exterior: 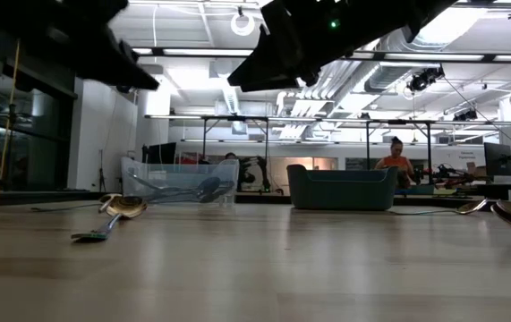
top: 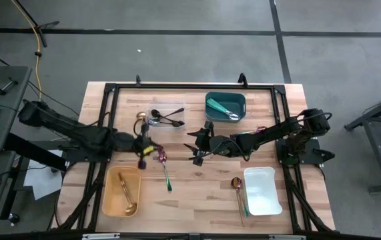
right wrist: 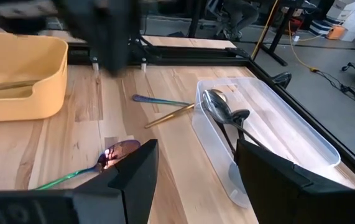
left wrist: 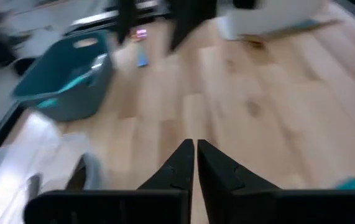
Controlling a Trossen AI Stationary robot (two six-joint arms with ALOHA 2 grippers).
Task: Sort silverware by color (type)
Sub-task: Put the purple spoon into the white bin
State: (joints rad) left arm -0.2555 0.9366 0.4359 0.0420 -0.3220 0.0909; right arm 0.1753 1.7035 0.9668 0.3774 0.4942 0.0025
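Note:
My left gripper (top: pixel 147 148) hangs shut and holds nothing, above the table's left middle (left wrist: pixel 194 144). My right gripper (top: pixel 193 147) stands open at the table's centre (right wrist: pixel 196 155), facing the left one and touching nothing. Between them an iridescent pink spoon (top: pixel 163 165) lies flat on the wood, its head (right wrist: pixel 120 151) just ahead of my right fingers. A gold spoon (top: pixel 140 120) and an iridescent utensil (right wrist: pixel 158 99) lie next to the clear container (top: pixel 167 117), which holds black spoons (right wrist: pixel 224 115). Another gold spoon (top: pixel 237 184) lies beside the white container (top: pixel 262 190).
A teal container (top: pixel 225 107) with teal-handled utensils stands at the far middle. A yellow container (top: pixel 122 192) with gold spoons sits at the near left. A black frame (top: pixel 110 90) borders the table. Mostly bare wood lies between the near containers.

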